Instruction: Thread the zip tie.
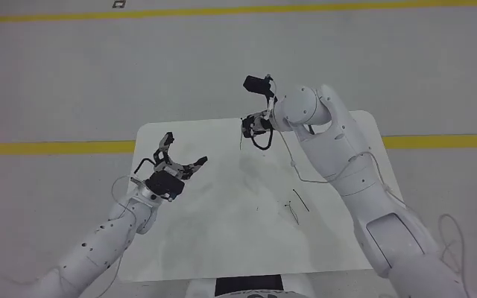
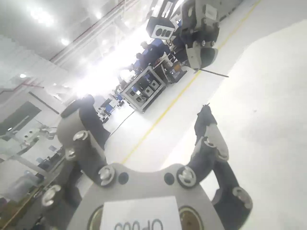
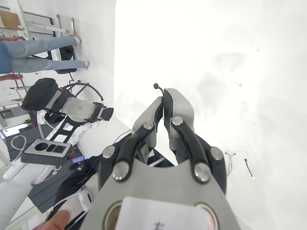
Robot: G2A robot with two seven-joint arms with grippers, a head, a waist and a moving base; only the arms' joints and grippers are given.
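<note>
While left tool (image 1: 185, 149) gapes wide, right tool (image 3: 163, 100) pinches the zip tie (image 3: 157, 87).

Thin black plastic zip tie (image 3: 157, 87): head + strap show past grey-and-black right gripper (image 3: 163, 99); only gripped bit hidden btwn its pressed-together pads. Top view: zip tie (image 1: 241, 140) too thin to tell which end hangs down. Spare black tie (image 3: 230, 160) on white table (image 3: 191, 37) lies in full view, not looped.
</note>
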